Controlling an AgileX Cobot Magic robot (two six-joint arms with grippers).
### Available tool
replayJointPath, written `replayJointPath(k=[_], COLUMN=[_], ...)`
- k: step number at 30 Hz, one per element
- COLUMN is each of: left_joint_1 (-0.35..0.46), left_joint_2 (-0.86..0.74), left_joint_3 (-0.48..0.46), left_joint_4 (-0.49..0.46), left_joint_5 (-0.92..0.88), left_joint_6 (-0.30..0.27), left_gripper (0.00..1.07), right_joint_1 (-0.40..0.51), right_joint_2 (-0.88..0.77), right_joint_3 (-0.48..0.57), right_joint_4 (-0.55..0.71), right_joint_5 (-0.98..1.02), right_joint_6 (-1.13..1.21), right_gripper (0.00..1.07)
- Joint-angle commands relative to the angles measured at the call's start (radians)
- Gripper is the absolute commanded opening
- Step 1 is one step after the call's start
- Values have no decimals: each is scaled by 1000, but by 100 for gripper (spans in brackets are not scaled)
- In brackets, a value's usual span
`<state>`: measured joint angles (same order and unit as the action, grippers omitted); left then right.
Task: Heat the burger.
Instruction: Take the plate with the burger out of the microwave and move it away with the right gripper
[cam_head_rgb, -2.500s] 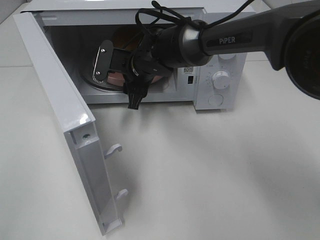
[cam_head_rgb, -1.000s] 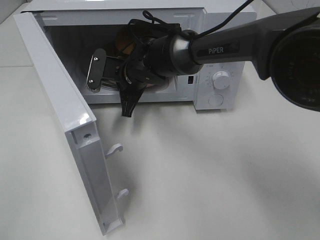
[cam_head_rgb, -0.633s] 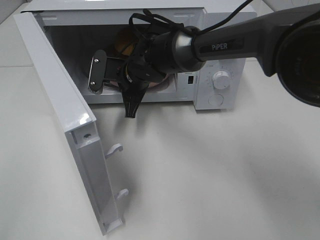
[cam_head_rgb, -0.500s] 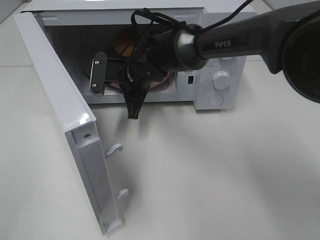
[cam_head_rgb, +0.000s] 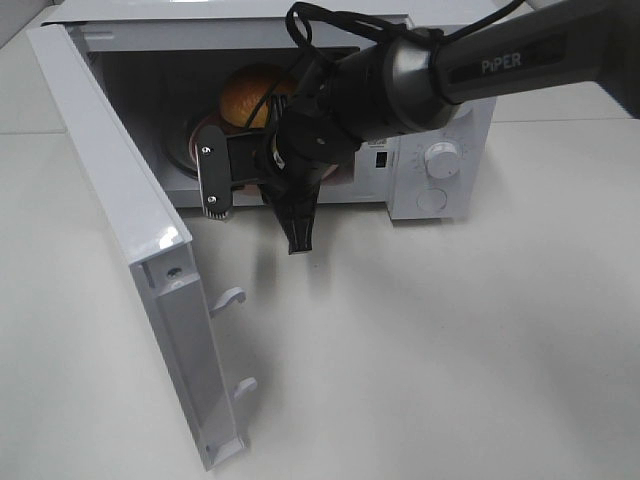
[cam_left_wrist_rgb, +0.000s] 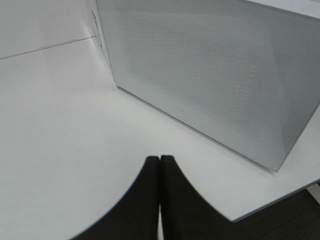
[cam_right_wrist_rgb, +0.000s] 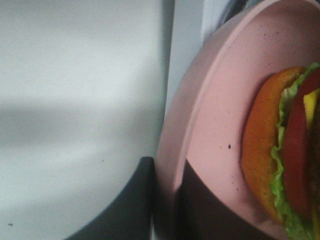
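Note:
The burger (cam_head_rgb: 254, 97) sits inside the open microwave (cam_head_rgb: 240, 30), its golden bun showing above my right arm. The right wrist view shows the burger (cam_right_wrist_rgb: 285, 150) with lettuce, tomato and cheese lying on a pink plate (cam_right_wrist_rgb: 215, 115). My right gripper (cam_right_wrist_rgb: 167, 169) is shut on that plate's rim, one dark finger on each side. In the exterior view the right gripper (cam_head_rgb: 215, 175) is at the front of the oven opening. My left gripper (cam_left_wrist_rgb: 159, 160) is shut on nothing, hovering over the table beside the microwave's perforated outer wall (cam_left_wrist_rgb: 210, 75).
The microwave door (cam_head_rgb: 110, 180) stands swung open to the left, with two latch hooks (cam_head_rgb: 228, 297) sticking out of its edge. The control panel with a dial (cam_head_rgb: 441, 158) is on the right. A glass turntable (cam_head_rgb: 178, 148) shows inside. White table (cam_head_rgb: 420, 350) lies in front.
My right wrist has swung to the right and toward the front of the opening, still holding the plate. More of the bun shows behind it. The left gripper stays shut.

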<state>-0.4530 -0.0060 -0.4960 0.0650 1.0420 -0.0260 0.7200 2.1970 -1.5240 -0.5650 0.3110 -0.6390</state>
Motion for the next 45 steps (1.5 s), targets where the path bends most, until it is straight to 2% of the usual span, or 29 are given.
replayJointPath(k=[1,24,27,45], left_joint_1=[4,4,4,4], left_joint_2=[-18,-18,-18,-18], left_joint_3=[2,2,2,2], left_joint_4=[-5,-5,-5,-6], left_joint_5=[-8,-8,-8,-8], left_joint_6=[-6,-6,-6,-6], left_gripper=[0,0,0,0], right_joint_1=[-5,4,4,4], right_joint_2=[-70,-373,-433,-663], right_joint_3=[51,408,480,772], right_joint_4=[-22,-22,-22,-18], right_joint_5=[-50,-136,-137,-129], right_joint_6=[-31,-207,-244,-246], right_gripper=[0,0,0,0])
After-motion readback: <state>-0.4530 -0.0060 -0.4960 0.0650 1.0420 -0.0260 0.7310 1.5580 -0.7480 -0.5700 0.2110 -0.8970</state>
